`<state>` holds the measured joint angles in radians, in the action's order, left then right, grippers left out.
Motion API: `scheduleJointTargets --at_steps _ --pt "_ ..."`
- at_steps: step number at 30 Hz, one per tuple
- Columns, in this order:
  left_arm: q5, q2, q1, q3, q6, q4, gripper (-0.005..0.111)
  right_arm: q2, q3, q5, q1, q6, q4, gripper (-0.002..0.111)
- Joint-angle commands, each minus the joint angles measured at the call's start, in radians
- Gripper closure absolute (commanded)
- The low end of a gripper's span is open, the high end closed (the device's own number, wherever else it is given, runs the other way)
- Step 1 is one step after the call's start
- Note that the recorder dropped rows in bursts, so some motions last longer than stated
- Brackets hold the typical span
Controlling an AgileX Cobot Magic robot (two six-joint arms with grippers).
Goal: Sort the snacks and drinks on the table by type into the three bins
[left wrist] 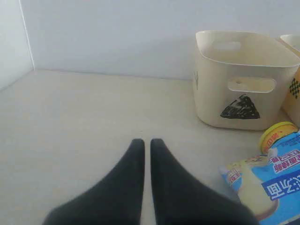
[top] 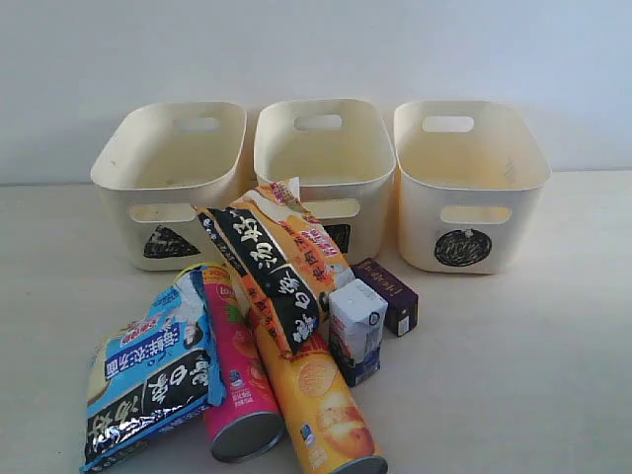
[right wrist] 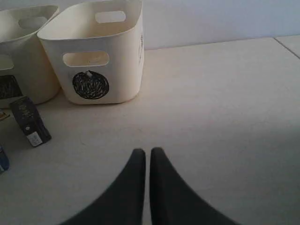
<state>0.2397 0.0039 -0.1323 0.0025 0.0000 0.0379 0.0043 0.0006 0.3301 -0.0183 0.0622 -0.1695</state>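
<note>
Three cream bins stand in a row at the back: triangle bin [top: 158, 168], square bin [top: 326, 158] and circle bin [top: 469, 178]. In front lies a heap on the table [top: 513, 375]: a blue foil bag [top: 148, 380], a pink crisp tube [top: 237, 380], an orange-yellow tube [top: 321, 400], an orange bag [top: 281, 262] across them, a white carton [top: 357, 326] and a dark purple carton [top: 387, 294]. Neither arm shows in the exterior view. My left gripper [left wrist: 147, 142] is shut and empty above bare table, left of the triangle bin [left wrist: 243, 89] and blue bag [left wrist: 276, 185]. My right gripper [right wrist: 147, 151] is shut and empty, right of the purple carton [right wrist: 29, 121] and circle bin [right wrist: 93, 56].
A pale wall runs behind the bins. A side wall [left wrist: 11, 42] stands to the left of the left gripper. Bare table stretches on both sides of the heap, under each gripper.
</note>
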Motion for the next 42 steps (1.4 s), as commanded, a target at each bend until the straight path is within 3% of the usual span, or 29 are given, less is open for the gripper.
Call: scheduleJointTargets --at_steps 1,11,17,25,32,37,42 --pt "-0.006 -0.004 0.004 -0.002 -0.007 -0.002 0.103 -0.004 -0.001 -0.083 -0.004 0.045 0.011 0.108" --pt "-0.006 -0.004 0.004 -0.002 -0.007 -0.002 0.103 -0.004 -0.001 -0.651 -0.004 -0.123 -0.087 0.108" --pt "-0.008 -0.004 0.004 -0.002 -0.007 -0.002 0.103 -0.004 -0.001 -0.752 -0.004 -0.299 -0.033 0.108" --pt "-0.008 -0.004 0.012 -0.002 -0.007 -0.002 0.103 0.169 -0.276 -0.724 -0.004 -0.377 0.189 0.108" --pt "-0.008 -0.004 0.040 -0.002 -0.007 -0.002 0.103 0.495 -0.545 -0.512 0.016 -0.392 0.308 0.108" --pt "-0.006 -0.004 0.040 -0.002 -0.007 -0.002 0.103 0.691 -0.683 -0.330 0.106 -0.383 0.444 0.108" --pt "-0.006 -0.004 0.040 -0.002 -0.007 -0.002 0.103 0.852 -0.775 -0.175 0.274 -0.270 0.446 0.108"
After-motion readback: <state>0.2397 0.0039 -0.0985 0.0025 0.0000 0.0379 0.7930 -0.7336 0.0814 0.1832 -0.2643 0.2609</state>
